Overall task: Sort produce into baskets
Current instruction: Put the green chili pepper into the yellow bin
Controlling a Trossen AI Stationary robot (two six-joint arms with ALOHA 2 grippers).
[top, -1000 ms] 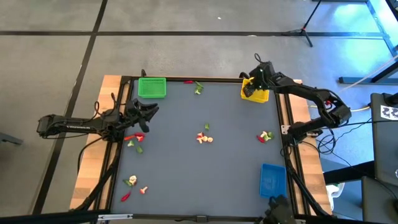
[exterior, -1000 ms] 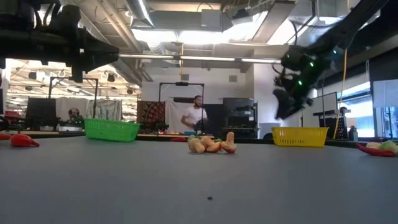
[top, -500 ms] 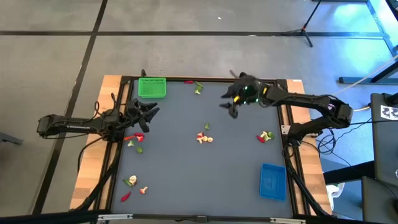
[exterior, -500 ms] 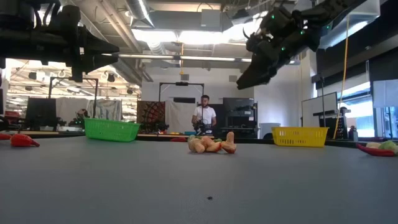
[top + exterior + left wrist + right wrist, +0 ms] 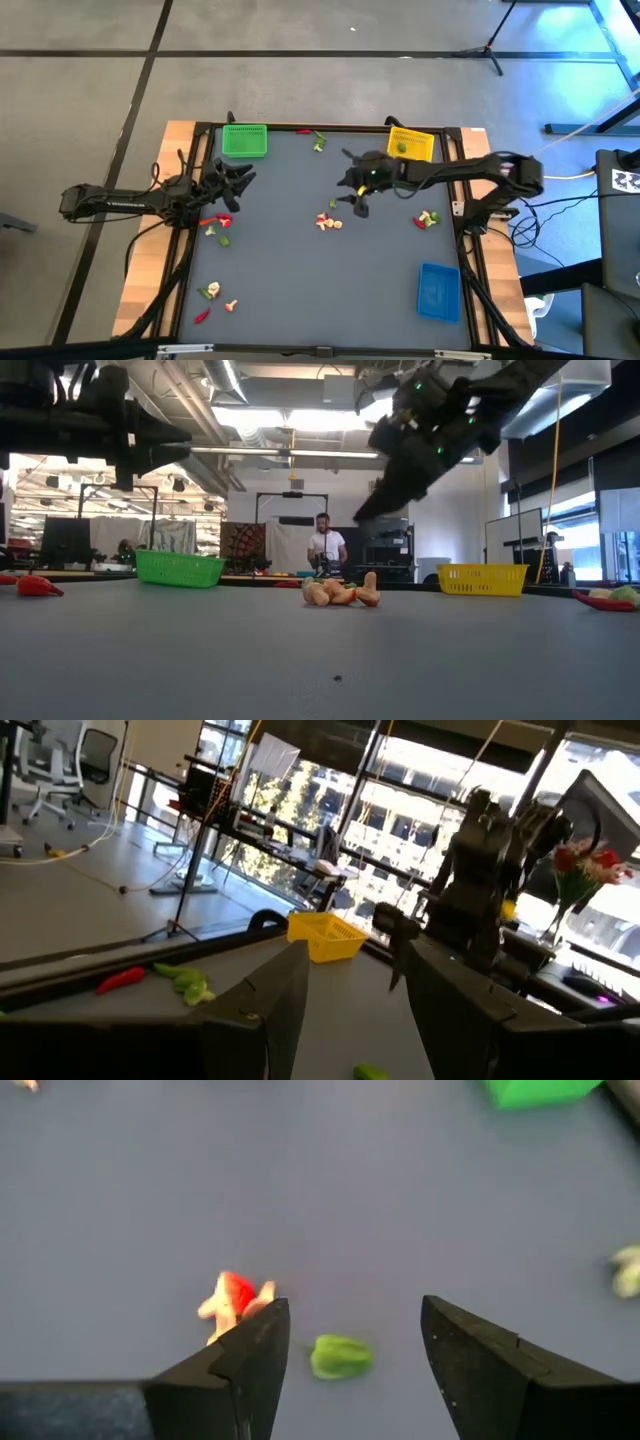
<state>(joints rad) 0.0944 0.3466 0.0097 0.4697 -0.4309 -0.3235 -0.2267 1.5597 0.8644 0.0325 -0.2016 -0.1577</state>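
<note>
Your right gripper hangs over the middle of the dark grey table with its fingers spread wide and nothing between them. Just ahead of it lies a small green toy vegetable, beside a red and beige cluster of toy pieces. Your left gripper waits near the table's left edge, jaws apart and empty, with red and green pieces close by. The bright green mesh basket and yellow mesh basket sit along the far edge; the blue mesh basket sits at the near right.
</note>
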